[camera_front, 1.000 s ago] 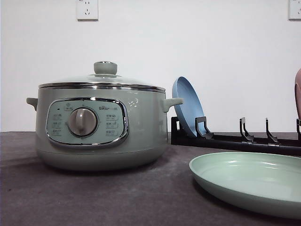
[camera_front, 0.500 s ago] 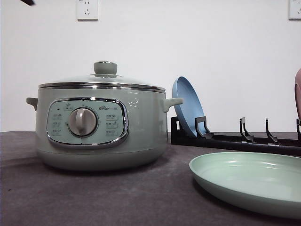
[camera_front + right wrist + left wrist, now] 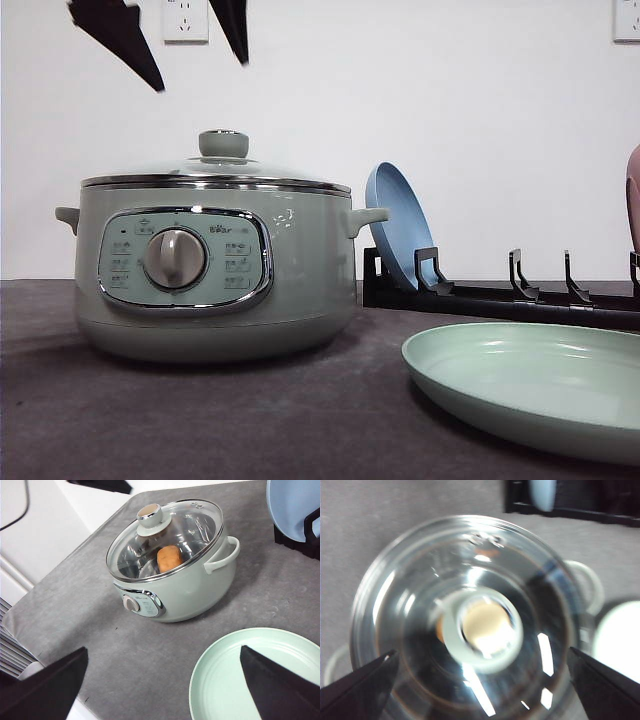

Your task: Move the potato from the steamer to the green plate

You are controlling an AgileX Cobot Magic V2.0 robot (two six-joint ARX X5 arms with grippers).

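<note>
A small dark grey brand mark is printed on the control panel of the steamer, above the dial; its letters cannot be read. Small button legends flanking the dial are also illegible.

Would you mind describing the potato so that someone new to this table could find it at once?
Find the big sage-green steamer on the grey table, left of the green plate. Look down through its closed glass lid: the potato is the orange-brown oval lump lying inside the shiny metal bowl. It is the only warm-coloured thing there, unlike the pale knob on the lid.
</note>
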